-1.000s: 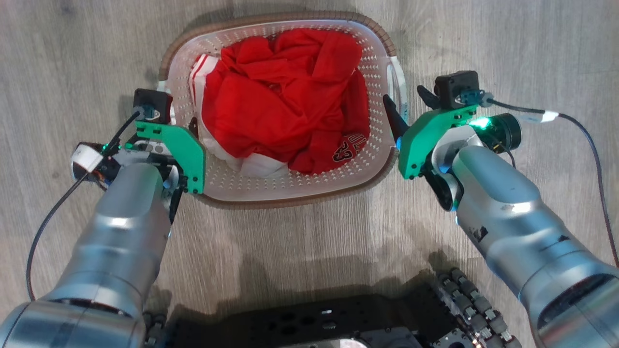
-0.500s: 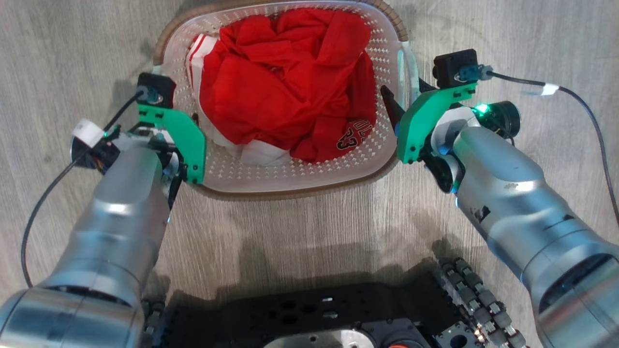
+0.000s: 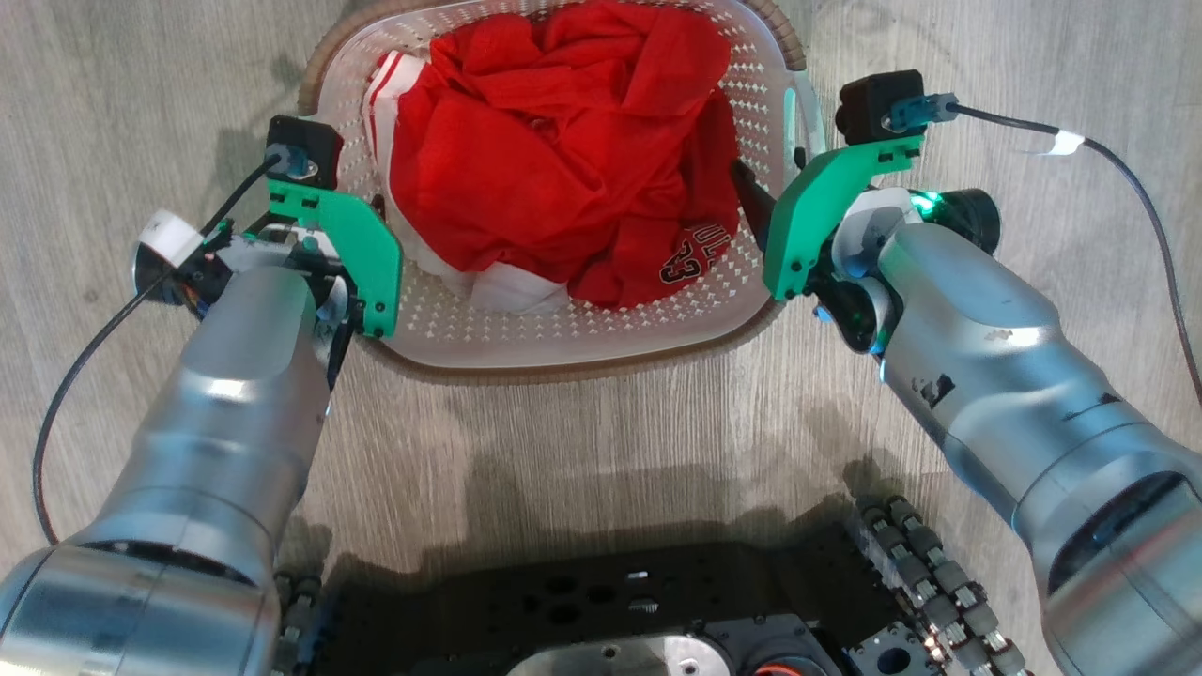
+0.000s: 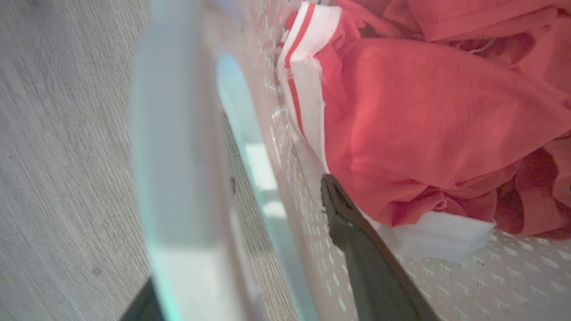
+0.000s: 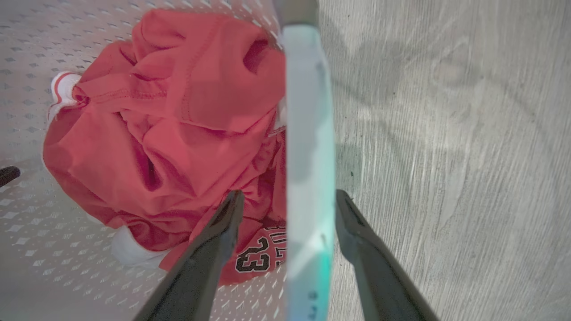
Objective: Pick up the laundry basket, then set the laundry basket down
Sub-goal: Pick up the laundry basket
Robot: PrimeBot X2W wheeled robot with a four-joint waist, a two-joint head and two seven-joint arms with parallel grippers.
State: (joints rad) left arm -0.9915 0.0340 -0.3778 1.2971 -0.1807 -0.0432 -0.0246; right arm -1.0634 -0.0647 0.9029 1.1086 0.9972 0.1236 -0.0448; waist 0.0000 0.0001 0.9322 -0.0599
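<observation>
Basket: the laundry basket (image 3: 582, 330) sits in the middle, between the two arms, over the wood floor (image 3: 601, 441). I cannot tell if it touches the floor.
Its look: white with lots of little holes and a brown rim.
Inside: red clothes (image 3: 554, 160) fill it up. One piece has a white edge with red stripes. A black number 23 (image 3: 681, 266) shows on the side near the right arm.
Left jaws: wide apart. One dark finger (image 4: 366, 272) is inside the basket, by the holey wall and next to the clothes. The other finger (image 4: 140, 307) peeks out on the far side of the left handle (image 4: 174, 156). The handle and rim are between them. They do not squeeze.
Right jaws: apart. The inner finger (image 5: 209, 258) lies over the red clothes, with a gap to the right handle (image 5: 308, 133). The outer finger (image 5: 372, 263) is just beside the handle, on the floor side.
Arms: the silver left arm (image 3: 235, 413) and right arm (image 3: 995, 357) each reach to one side of the basket.
Robot base (image 3: 582, 610): black, low in the head view, apart from the basket.
</observation>
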